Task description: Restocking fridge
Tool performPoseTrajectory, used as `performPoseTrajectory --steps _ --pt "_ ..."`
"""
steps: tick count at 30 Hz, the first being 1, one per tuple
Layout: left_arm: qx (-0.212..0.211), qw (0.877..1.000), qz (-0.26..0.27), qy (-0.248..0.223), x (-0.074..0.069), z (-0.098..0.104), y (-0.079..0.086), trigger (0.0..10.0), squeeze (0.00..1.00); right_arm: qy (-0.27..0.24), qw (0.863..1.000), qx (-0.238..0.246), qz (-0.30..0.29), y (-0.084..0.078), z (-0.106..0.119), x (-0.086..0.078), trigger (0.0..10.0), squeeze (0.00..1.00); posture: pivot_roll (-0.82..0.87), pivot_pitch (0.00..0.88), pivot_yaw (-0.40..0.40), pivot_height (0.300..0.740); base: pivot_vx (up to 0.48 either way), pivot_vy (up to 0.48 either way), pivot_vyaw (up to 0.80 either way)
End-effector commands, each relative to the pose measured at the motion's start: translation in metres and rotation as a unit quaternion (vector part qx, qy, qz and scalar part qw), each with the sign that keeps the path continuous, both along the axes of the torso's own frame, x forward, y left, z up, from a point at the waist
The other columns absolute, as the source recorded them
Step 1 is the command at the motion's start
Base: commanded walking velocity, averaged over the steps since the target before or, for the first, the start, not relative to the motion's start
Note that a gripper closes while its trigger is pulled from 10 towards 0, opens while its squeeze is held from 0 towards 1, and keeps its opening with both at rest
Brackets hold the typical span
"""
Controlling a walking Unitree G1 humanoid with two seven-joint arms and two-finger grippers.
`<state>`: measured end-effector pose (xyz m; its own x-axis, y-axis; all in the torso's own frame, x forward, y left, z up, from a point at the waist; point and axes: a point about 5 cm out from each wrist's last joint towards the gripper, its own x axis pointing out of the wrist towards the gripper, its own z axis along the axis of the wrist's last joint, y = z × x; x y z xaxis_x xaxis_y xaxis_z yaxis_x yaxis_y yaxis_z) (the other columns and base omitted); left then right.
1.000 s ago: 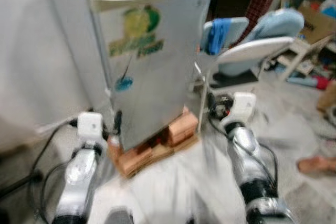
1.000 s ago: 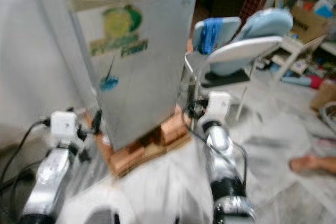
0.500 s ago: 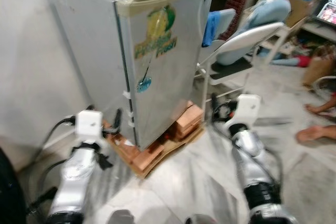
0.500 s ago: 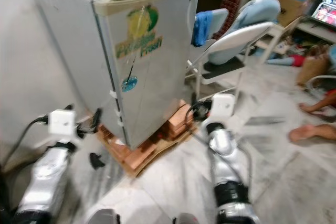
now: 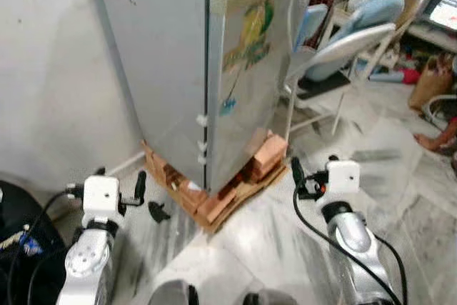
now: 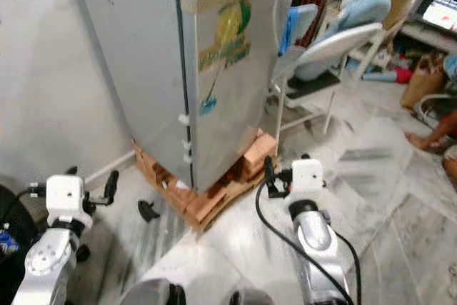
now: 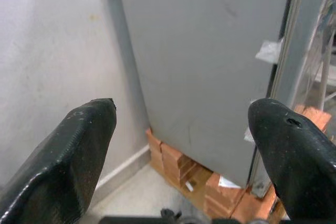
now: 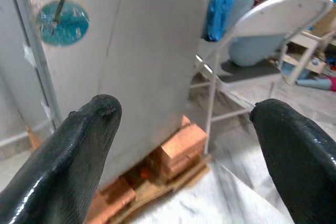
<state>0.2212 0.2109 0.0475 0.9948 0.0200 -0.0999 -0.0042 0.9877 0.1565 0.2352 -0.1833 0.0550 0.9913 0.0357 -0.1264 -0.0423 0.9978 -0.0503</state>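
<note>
Camera has swung left since a second ago, so the grey fridge (image 5: 214,69) now shows its side; door shut, sticker reads something like "Fresh", sitting on bricks (image 5: 235,176). Left gripper (image 7: 181,129) and right gripper (image 8: 184,129) hang before it, fingers spread, empty. A folding chair (image 5: 343,48) stands right of the fridge.

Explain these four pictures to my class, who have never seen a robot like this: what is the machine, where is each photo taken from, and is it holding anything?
This is a walking humanoid robot with two silver arms, each ending in a gripper of two black fingers. Two pictures come from cameras in its head, looking down. They show a small grey fridge, door shut, standing on bricks on the floor, with a white folding chair beside it. The left gripper and right gripper are raised in front, short of the fridge. The other two pictures come from wrist cameras looking along each gripper's fingers. Both grippers are open and hold nothing.
</note>
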Motion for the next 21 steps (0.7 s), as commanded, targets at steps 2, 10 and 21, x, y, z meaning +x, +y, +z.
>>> performPoseTrajectory --steps 2,10,21 --pt "0.008 1.000 0.004 -0.023 0.006 0.009 0.001 10.0 0.00 -0.013 1.000 -0.006 -0.010 -0.005 0.003 -0.001 10.0 0.00 0.04 0.000 -0.046 0.740 0.000 0.000 0.00" --pt "-0.005 0.999 -0.013 -0.033 0.014 0.013 -0.001 10.0 0.00 -0.031 0.997 -0.002 -0.064 -0.006 0.002 0.004 10.0 0.00 0.03 0.000 -0.033 0.740 0.000 0.000 0.00" --pt "-0.015 0.999 -0.016 -0.032 0.015 0.011 -0.009 10.0 0.00 -0.036 0.998 -0.008 -0.055 -0.003 0.004 0.015 10.0 0.00 0.03 0.000 -0.058 0.740 0.252 0.196 -0.16"
